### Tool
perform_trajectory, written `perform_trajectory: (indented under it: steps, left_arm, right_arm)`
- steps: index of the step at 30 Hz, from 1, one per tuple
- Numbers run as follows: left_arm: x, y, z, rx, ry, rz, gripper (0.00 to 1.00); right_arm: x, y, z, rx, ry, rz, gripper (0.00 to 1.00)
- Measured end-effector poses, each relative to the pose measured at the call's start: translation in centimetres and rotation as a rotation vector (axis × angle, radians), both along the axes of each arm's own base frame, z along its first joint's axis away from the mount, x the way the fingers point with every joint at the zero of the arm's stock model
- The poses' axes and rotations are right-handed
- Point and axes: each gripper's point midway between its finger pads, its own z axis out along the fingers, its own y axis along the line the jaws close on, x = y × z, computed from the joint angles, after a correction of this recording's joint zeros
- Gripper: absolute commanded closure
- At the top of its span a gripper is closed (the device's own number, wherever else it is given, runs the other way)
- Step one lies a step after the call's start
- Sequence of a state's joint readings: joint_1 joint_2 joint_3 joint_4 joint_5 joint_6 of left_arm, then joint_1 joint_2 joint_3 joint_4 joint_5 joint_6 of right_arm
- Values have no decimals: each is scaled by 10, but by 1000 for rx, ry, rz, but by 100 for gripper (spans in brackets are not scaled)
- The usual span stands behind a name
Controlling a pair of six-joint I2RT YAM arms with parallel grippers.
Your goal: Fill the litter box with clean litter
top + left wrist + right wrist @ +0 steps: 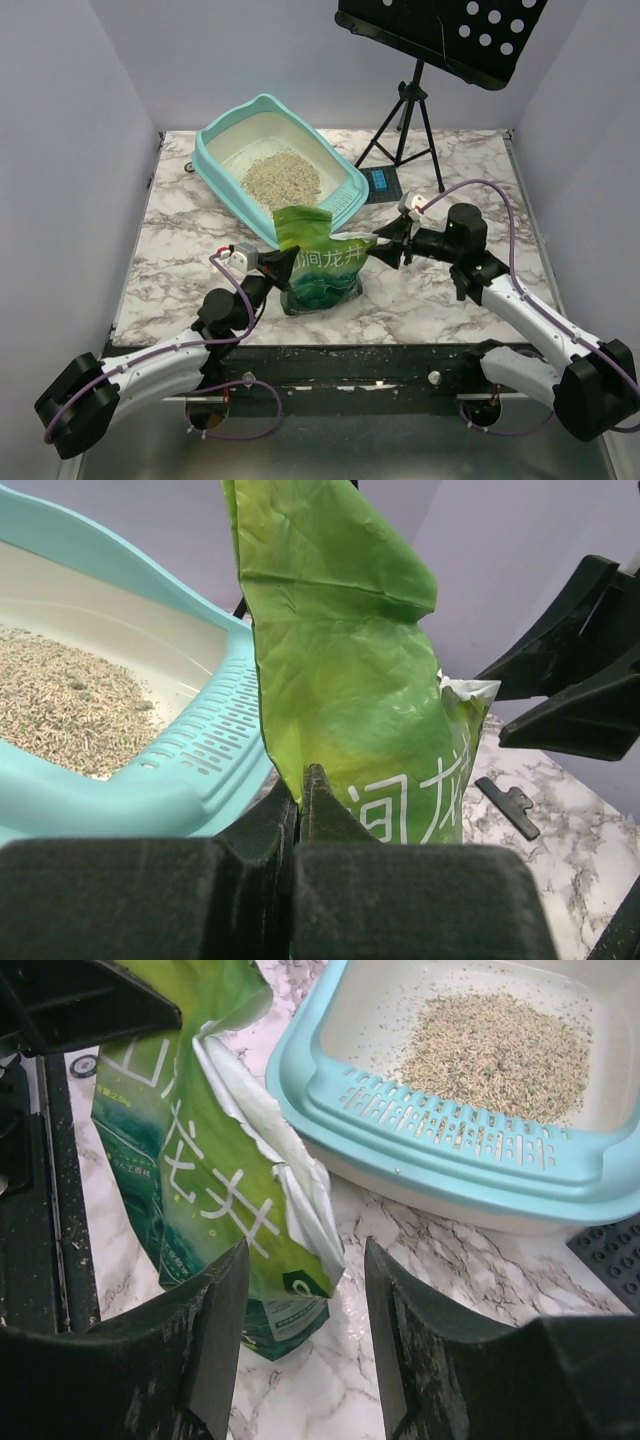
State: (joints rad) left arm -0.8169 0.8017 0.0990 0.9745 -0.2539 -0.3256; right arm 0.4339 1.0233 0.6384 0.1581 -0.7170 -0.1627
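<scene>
The light-teal litter box (pixel 215 150) stands at the back of the table, with a pile of beige-grey litter (pixel 282 181) on its cream inside. The box (pixel 200 770) and litter (pixel 60 700) also show in the left wrist view, and the box (pixel 450 1150) and litter (pixel 500 1050) in the right wrist view. A green foil bag (pixel 322 268) stands upright in front of its slotted edge. My left gripper (pixel 280 262) is shut on the bag's left edge (pixel 340 660). My right gripper (pixel 386 246) is open, and the bag's torn right corner (pixel 300 1250) lies between its fingers (pixel 225 1300).
A black tripod with a perforated music stand (pixel 410 120) stands at the back right. A small black studded baseplate with a blue toy brick on it lies beside the litter box. A black clip (pixel 510 805) lies on the marble table to the right of the bag.
</scene>
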Motion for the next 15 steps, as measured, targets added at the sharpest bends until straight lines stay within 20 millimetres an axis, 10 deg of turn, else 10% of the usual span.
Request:
perform_trajectory:
  steps: [15]
  left_arm:
    - [-1, -1, -2, 1, 17, 14, 100]
  right_arm:
    - [-3, 21, -12, 70, 43, 264, 49]
